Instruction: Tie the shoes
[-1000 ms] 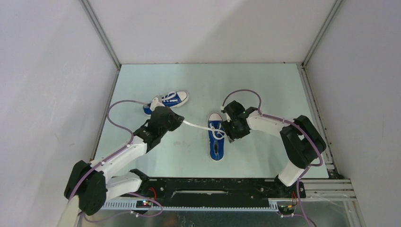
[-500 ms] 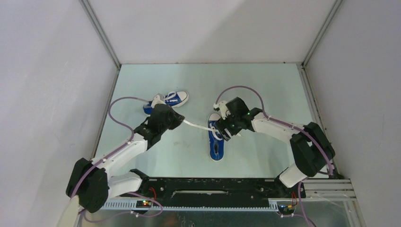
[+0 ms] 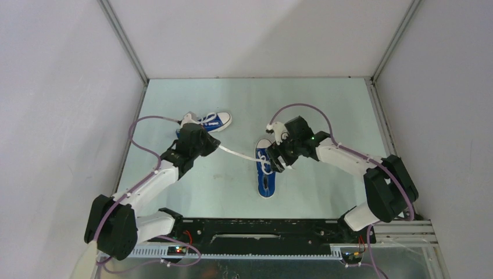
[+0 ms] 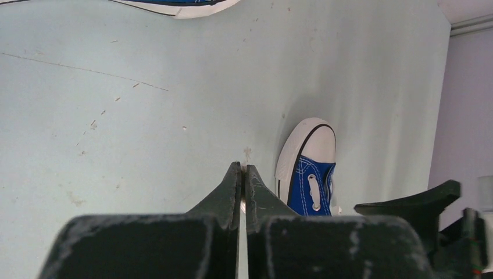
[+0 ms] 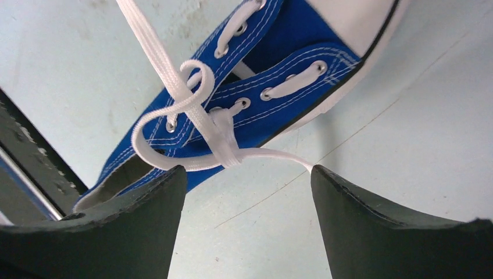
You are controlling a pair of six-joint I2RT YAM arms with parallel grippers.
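Mid-table point(image 3: 325, 116) sat the near shoe point(image 3: 266, 185), toe at 12 o'clock. The second shoe point(image 3: 214, 121) lay at its 10 o'clock, well apart. The left gripper point(image 3: 214, 145) had fingers together, clamped on the lace point(image 3: 238, 153), which ran taut toward 9 o'clock from the eyelets. The right gripper point(image 3: 273, 164) hung over the lacing, fingers wide apart, loose loop point(image 5: 168, 133) just below them.

– What is down low?
– The left gripper point(image 4: 240, 171), squeezed tight together.
– And next to it?
– A blue shoe point(image 4: 311, 177) with a white toe, on the table point(image 4: 116, 116).
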